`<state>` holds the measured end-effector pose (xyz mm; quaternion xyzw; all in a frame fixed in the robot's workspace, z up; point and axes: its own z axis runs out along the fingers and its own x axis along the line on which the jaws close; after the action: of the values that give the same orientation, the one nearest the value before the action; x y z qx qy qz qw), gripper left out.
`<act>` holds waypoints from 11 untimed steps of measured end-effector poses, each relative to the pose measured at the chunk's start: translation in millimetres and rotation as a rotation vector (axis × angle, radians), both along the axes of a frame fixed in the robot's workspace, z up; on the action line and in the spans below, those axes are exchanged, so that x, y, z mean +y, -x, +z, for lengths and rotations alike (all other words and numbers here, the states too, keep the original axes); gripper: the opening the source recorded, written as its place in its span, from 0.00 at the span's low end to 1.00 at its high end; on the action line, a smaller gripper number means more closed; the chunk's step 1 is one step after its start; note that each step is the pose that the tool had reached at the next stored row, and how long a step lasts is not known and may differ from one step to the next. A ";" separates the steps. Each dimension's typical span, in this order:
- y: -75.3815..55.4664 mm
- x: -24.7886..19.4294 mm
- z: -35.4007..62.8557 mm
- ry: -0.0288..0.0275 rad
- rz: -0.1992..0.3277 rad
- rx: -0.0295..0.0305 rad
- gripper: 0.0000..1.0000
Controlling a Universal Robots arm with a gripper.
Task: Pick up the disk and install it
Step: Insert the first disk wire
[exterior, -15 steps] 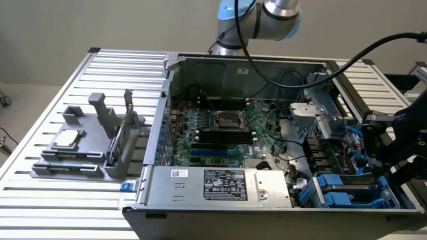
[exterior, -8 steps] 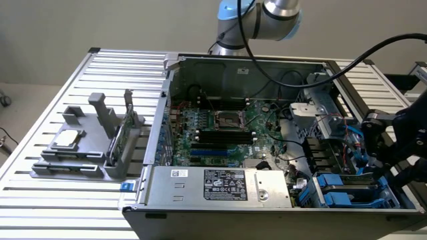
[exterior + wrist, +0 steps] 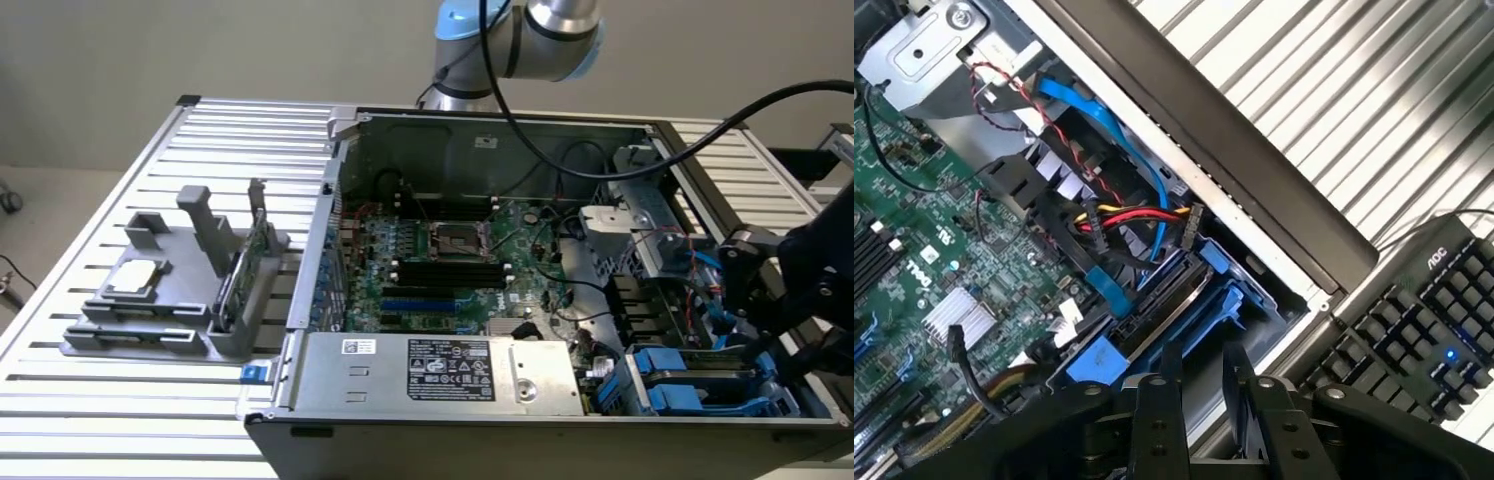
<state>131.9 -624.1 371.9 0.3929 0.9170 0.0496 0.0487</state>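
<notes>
- One disk sits down inside the drive bay at about 4 o'clock of the open case in the exterior view. Blue rails frame it, and it lies below the case's upper edge.
- The claw is open. Its two fingers stand apart with a bare gap between them and nothing clamped. The tips are just short of the blue rail end of the disk.
- In the exterior view the arm's black head hangs at 3 o'clock of the case, over the side wall and above the bay.
- The case's dark side rim runs just beside the bay, so the disk has very little room on that outer edge.
- On the inner edge, red, yellow and black wires and a blue ribbon cable crowd close over the far end of the bay.
- Beyond the rim, the slatted bench lies open, with a black keyboard near the claw.
- The power supply fills the case's 6 o'clock side, just beside the bay. The motherboard lies in the middle, uncovered from above.
- At 9 o'clock, just outside the case wall, a grey fixture carries a small silver processor chip lying flat and a green circuit card standing on edge. Both are well apart from the claw.
</notes>
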 end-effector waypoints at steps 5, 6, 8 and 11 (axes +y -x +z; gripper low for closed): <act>-1.8 0.9 -4.1 -0.0112 -0.020 0.0004 0.31; -2.2 1.1 -4.7 -0.0139 -0.023 0.0005 0.31; -2.7 1.4 -5.8 -0.0220 -0.029 0.0006 0.31; -3.0 1.6 -6.7 -0.0472 -0.036 0.0010 0.31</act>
<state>134.9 -622.4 365.2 0.4103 0.9084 0.0701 0.0399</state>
